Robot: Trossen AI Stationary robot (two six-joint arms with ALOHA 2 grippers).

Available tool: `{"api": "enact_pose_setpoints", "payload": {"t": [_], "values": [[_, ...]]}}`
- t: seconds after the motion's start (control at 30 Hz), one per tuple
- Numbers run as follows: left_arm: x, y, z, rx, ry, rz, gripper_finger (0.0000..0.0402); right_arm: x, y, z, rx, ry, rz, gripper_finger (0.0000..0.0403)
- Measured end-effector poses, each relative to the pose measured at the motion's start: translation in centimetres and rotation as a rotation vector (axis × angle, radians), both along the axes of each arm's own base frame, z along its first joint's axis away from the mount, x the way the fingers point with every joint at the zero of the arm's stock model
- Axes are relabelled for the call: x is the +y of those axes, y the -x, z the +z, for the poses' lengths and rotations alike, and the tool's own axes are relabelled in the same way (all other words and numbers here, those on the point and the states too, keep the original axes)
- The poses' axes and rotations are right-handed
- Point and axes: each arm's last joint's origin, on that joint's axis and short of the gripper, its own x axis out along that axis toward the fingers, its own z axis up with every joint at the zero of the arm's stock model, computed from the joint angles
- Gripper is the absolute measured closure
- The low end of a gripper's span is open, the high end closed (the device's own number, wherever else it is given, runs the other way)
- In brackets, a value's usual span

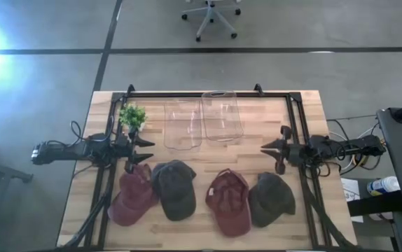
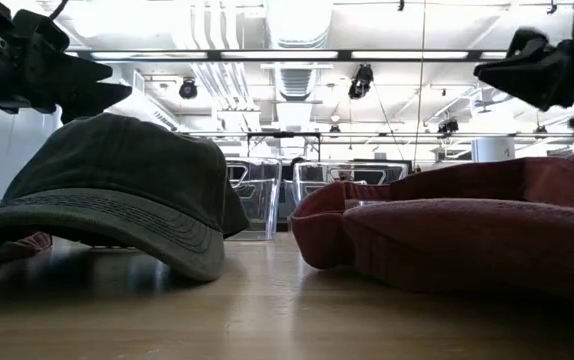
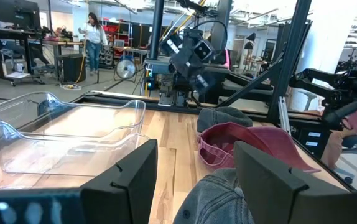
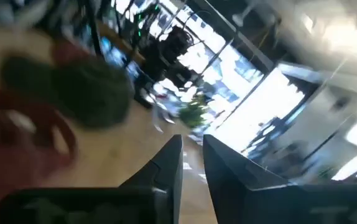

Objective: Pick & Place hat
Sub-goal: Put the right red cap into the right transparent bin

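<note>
Above the table [image 1: 187, 157], left claw [image 1: 147, 144] spread wide, right claw [image 1: 265, 148] narrow; four hats ungrasped, next needs descent onto dark hat [image 1: 174, 187].

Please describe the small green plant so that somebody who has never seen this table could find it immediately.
Look at the wooden table from above and find the two clear plastic bins along its far edge. The small green plant stands beside them, toward the left arm's side, just beyond the left gripper. It is the only green, leafy thing; everything else on the table is a hat or a clear bin.
</note>
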Motion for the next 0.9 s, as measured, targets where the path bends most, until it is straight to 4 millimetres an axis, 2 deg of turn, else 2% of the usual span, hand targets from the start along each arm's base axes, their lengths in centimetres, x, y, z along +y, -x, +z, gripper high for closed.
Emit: {"api": "enact_pose_setpoints", "payload": {"t": [0.1, 0.2, 0.4, 0.7, 0.77, 0.9], "values": [[0.0, 0.0, 0.0, 0.000, 0.000, 0.000, 0.0196, 0.0, 0.0, 0.0, 0.005, 0.191, -0.013, 0.0344], [0.0, 0.0, 0.0, 0.000, 0.000, 0.000, 0.0196, 0.0, 0.0, 0.2, -0.010, 0.241, -0.018, 0.0344], [0.0, 0.0, 0.0, 0.000, 0.000, 0.000, 0.0196, 0.0, 0.1, 1.1, -0.123, -0.155, 0.018, 0.0344], [0.0, 0.0, 0.0, 0.000, 0.000, 0.001, 0.0196, 0.0, 0.1, 1.1, -0.121, -0.160, 0.030, 0.0344], [0.0, 0.0, 0.0, 0.000, 0.000, 0.001, 0.0196, 0.3, 0.1, 1.2, -0.117, -0.323, 0.133, 0.0344], [0.0, 0.0, 0.0, 0.001, 0.000, 0.001, 0.0196, 0.4, 0.4, 2.1, -0.178, -0.787, 0.285, 0.0344]]}}
